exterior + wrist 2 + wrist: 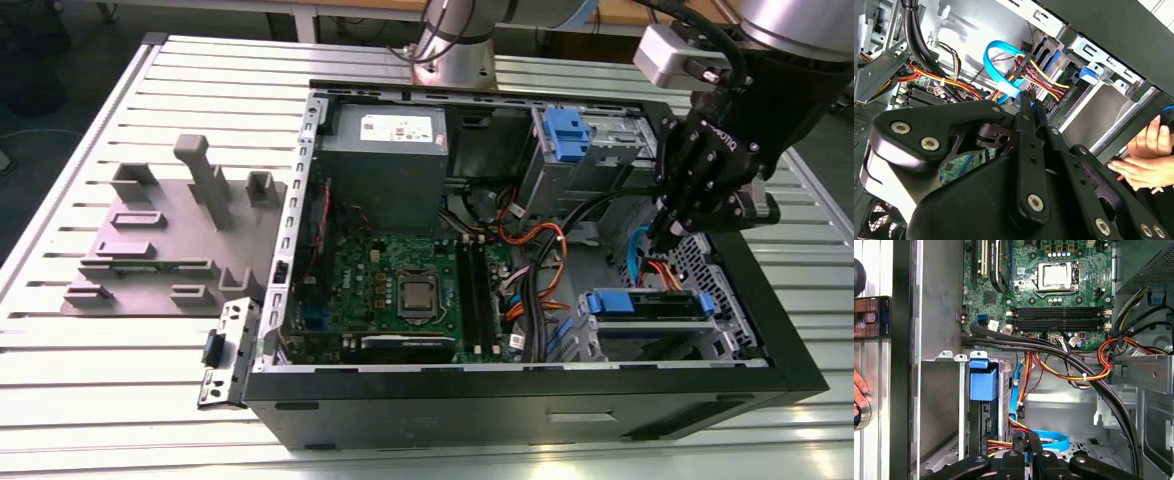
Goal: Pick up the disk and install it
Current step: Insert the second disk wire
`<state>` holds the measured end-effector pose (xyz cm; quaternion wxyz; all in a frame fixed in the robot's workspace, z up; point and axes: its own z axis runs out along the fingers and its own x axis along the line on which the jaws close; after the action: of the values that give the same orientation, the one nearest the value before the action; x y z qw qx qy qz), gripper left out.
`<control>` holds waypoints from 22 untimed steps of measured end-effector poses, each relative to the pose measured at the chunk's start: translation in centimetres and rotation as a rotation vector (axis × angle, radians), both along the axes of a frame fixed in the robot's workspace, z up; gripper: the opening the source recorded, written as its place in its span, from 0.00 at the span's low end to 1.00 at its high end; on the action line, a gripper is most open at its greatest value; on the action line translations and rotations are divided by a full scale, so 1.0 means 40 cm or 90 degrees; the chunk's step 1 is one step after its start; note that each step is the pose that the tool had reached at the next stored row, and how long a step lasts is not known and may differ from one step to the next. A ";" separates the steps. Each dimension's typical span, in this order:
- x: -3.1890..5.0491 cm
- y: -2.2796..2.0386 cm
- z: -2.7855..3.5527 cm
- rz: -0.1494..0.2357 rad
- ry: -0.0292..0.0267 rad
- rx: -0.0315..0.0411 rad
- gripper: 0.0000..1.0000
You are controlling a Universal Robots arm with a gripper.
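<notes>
Disk [647, 305] seated in bay; second wrist view adds hand [1146, 162]; jaws clenched on blue cable.

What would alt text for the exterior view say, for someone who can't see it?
A black robot gripper reaches down into an open computer case lying on a slatted white table, near orange and blue cables above a blue-tabbed disk seated in a bay. A grey plastic fixture sits on the exterior view's left.

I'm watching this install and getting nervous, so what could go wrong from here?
The robot's hand sits right against the red, yellow and black wire bundle and the blue flat cable; moving could snag or unplug them. A person's hand rests at the edge of the case, close to the arm, so it might get struck.
</notes>
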<state>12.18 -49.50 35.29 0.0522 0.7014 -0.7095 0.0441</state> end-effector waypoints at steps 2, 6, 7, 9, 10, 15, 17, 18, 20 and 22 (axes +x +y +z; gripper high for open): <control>0.000 0.000 0.000 0.000 0.0000 0.0000 0.16; 0.000 0.000 0.000 0.000 0.0000 0.0001 0.16; 0.000 -0.001 0.000 0.000 0.0000 0.0001 0.16; 0.000 -0.002 0.000 0.000 0.0000 0.0001 0.16; 0.000 -0.003 0.000 0.000 -0.0001 0.0000 0.16; -0.007 -0.015 -0.002 0.000 -0.0010 0.0022 0.16; -0.015 -0.019 -0.003 0.000 -0.0011 0.0071 0.16; -0.020 -0.021 -0.004 0.000 -0.0011 0.0100 0.16; -0.026 -0.028 -0.005 0.000 -0.0013 0.0159 0.16; -0.027 -0.040 -0.008 0.000 -0.0014 0.0225 0.16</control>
<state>11.11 -51.10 34.98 0.0389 0.7022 -0.7102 0.0323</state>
